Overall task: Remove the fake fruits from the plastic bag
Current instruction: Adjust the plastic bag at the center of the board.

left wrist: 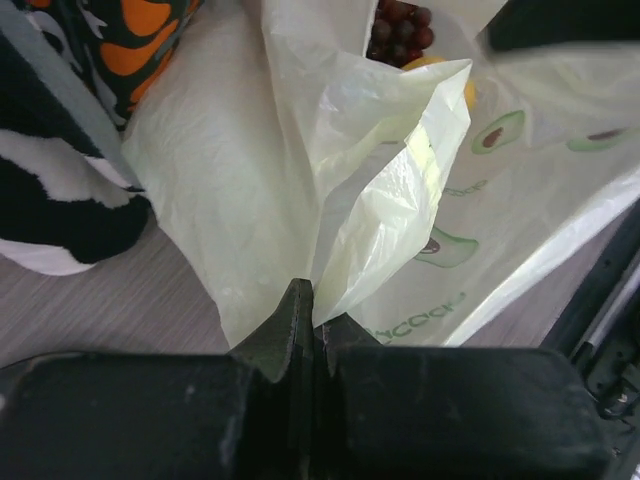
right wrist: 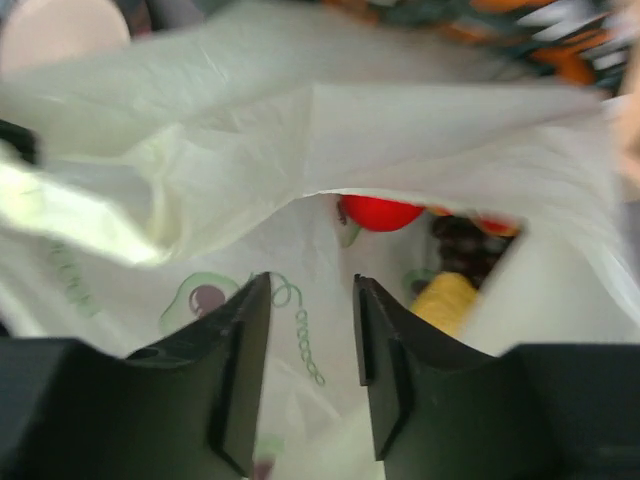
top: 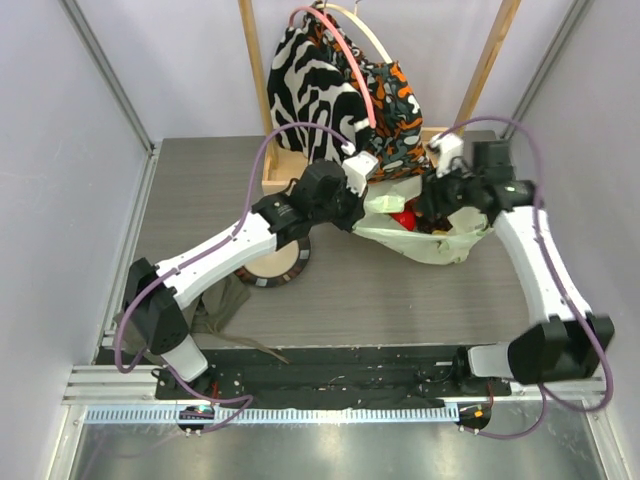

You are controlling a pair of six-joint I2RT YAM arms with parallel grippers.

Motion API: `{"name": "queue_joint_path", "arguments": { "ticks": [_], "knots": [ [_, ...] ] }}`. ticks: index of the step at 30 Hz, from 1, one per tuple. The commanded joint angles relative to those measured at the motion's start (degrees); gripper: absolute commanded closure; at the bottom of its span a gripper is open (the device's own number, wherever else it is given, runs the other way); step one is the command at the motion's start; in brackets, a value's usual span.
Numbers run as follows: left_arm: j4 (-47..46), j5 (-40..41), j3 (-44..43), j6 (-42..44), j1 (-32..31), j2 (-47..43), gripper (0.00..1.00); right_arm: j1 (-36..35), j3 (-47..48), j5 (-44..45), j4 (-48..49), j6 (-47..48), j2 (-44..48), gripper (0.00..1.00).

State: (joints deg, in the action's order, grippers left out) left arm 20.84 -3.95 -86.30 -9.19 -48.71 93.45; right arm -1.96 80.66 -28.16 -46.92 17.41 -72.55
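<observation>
The pale-green plastic bag [top: 425,240] printed with avocados is to the right of the plate. My left gripper [top: 362,207] is at the bag's left side; in the left wrist view it [left wrist: 312,312] is shut on a fold of the bag [left wrist: 300,160]. Dark purple grapes [left wrist: 400,28] and a bit of yellow fruit [left wrist: 440,62] show in the mouth. My right gripper [top: 437,207] is at the bag's right rim. In the right wrist view it [right wrist: 311,292] is open and empty, just at the bag's mouth [right wrist: 200,190], facing a red apple [right wrist: 380,212], grapes [right wrist: 465,245] and a yellow fruit [right wrist: 445,298].
Black-white-orange patterned garments [top: 335,90] hang on a wooden frame [top: 285,180] right behind the bag. A round dark-rimmed beige plate [top: 278,266] sits under my left arm. An olive-grey cloth [top: 215,305] lies at the near left.
</observation>
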Motion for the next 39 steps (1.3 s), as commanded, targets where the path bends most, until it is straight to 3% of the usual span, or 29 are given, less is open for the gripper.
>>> {"name": "queue_joint_path", "arguments": {
  "ticks": [1, 5, 9, 12, 18, 20, 23, 24, 25, 27, 29, 34, 36, 37, 39],
  "knots": [
    [-0.98, 9.44, -5.01, 3.3, 0.63, 2.7, 1.0, -6.38, -8.74, 8.98, 13.33, 0.08, -3.55, 0.59],
    [0.78, 9.4, -5.98, 3.74, 2.74, 3.58, 1.0, -6.74, -15.34, 10.68, 4.67, 5.77, -0.76, 0.66],
    [2.63, 5.97, -4.32, 5.14, 3.62, 2.35, 1.0, -6.83, -24.57, 6.9, -8.77, 13.87, 12.93, 0.67],
    [3.33, 1.32, -2.12, 6.72, 3.53, 0.16, 1.0, -7.27, -25.91, 8.64, -2.51, 14.67, 14.2, 0.66],
    [1.75, -0.62, 7.62, 8.93, 3.44, -4.59, 0.93, -7.19, -19.14, 14.01, 3.57, 5.72, 1.2, 0.61],
    [-1.22, 1.99, 13.06, 6.13, 3.44, -5.55, 0.96, -7.27, -19.31, 13.75, 5.25, 2.73, 1.1, 0.59],
    [-1.77, 6.57, 15.81, 3.93, 3.44, -7.22, 0.97, -10.42, -19.4, 15.49, 0.27, 3.15, 5.55, 0.57],
    [-1.86, 7.45, 16.42, 3.74, 3.53, -8.45, 0.86, -12.26, -21.67, 15.85, -1.15, 4.46, 7.5, 0.56],
    [-2.03, 9.46, 16.52, 3.65, 3.53, -9.07, 0.66, -14.37, -23.34, 16.21, -2.38, 5.69, 10.13, 0.56],
    [-1.86, 10.36, 14.34, 5.23, 3.62, -9.95, 0.38, -18.95, -27.12, 17.08, -2.22, 9.37, 16.52, 0.55],
    [0.24, 12.55, 10.91, 6.02, 3.88, -10.83, 0.33, -19.84, -28.98, 20.33, 3.11, 9.14, 18.67, 0.48],
    [0.61, 8.01, 4.04, 6.73, 5.2, -15.48, 0.32, -19.93, -23.81, 22.71, 3.94, 5.82, 9.64, 0.47],
    [-5.78, -1.73, 6.66, 8.13, 5.12, -19.43, 0.36, -19.93, -20.83, 21.93, 3.85, 4.22, 7.61, 0.47],
    [-9.03, -4.12, 8.33, 8.66, 4.94, -20.4, 0.39, -19.84, -20.37, 20.36, 4.02, 3.52, 6.82, 0.47],
    [-15.29, -7.48, 11.94, 11.02, 2.93, -20.59, 0.56, -19.93, -19.24, 19.47, 4.64, 2.2, 6.46, 0.45]
  ]
}}
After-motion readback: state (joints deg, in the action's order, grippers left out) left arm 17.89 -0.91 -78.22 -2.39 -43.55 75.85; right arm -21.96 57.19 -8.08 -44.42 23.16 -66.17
